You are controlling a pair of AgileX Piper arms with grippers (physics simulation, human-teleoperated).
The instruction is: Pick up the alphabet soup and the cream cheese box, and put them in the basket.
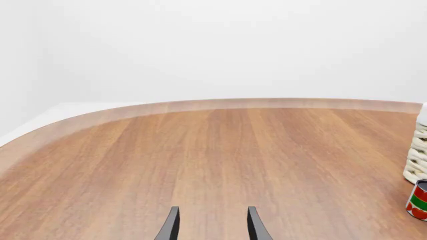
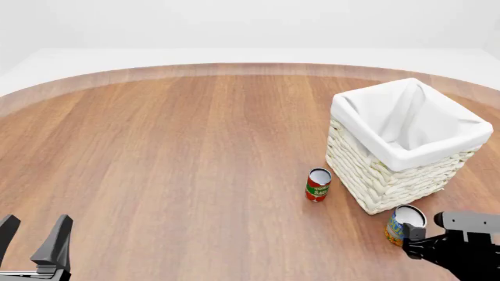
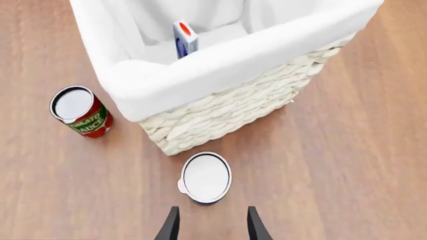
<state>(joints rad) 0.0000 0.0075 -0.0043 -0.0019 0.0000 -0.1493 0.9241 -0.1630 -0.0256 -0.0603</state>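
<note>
The alphabet soup (image 3: 206, 178) stands upright on the table just outside the basket (image 3: 220, 70), its white top facing the right wrist camera. My right gripper (image 3: 212, 226) hangs open above it, fingertips just short of the can and nothing between them. In the front view the alphabet soup (image 2: 406, 225) stands by the basket's (image 2: 390, 175) near corner, with my right gripper (image 2: 418, 241) beside it. The cream cheese box (image 3: 185, 38) stands on edge inside the basket against the white lining. My left gripper (image 2: 35, 235) is open and empty at the near left.
A red-and-green tomato sauce can (image 2: 317, 185) stands upright left of the basket, also seen as the can (image 3: 81, 111) in the right wrist view. The left wrist view shows my open fingers (image 1: 171, 225), the table's far edge, the basket's wall (image 1: 417, 155) and that can (image 1: 419, 200).
</note>
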